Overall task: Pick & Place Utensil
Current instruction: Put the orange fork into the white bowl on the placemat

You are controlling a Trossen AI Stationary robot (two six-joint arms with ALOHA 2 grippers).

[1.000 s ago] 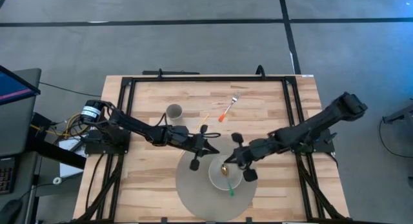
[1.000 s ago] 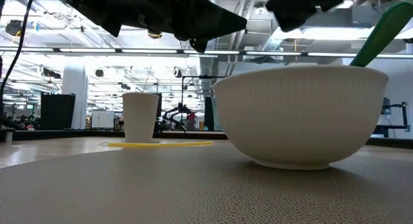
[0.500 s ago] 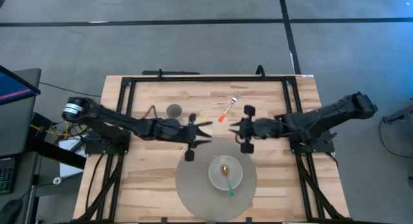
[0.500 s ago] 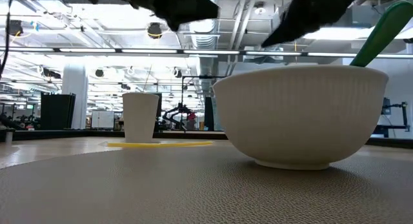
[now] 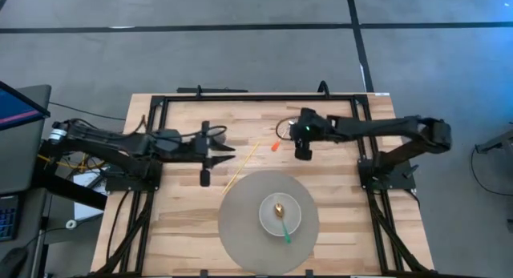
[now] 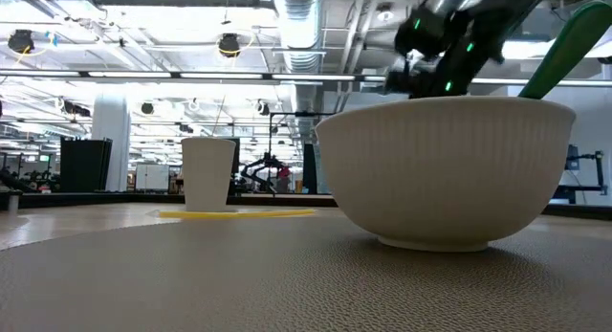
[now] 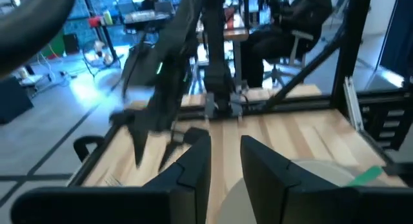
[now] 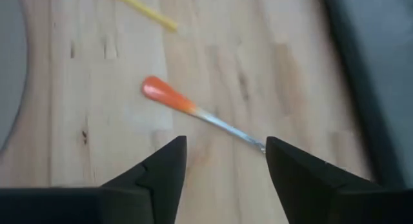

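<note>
**Orange-handled fork flat on the worktop, right gripper spread above it**

The orange-handled fork (image 8: 197, 112) is seen lying flat on the wooden worktop (image 5: 184, 222), toward the far side and clear of the round grey mat (image 5: 240, 230). Its orange tip (image 5: 275, 146) is visible in the high view just beside the right gripper (image 5: 298, 138), which is held over the fork with its fingers (image 8: 161, 169) spread apart and nothing between them. A thin yellow stick (image 5: 240, 167) is laid diagonally nearby, ending close to the mat's edge. On the mat a white bowl (image 6: 445, 169) is set, with a green-handled spoon (image 5: 283, 223) resting inside. The left gripper (image 5: 218, 148) is held over the worktop's left half, well apart from the fork, its fingers (image 7: 193, 166) parted and empty. A white cup (image 6: 207, 173) is shown standing upright in the low view.
</note>
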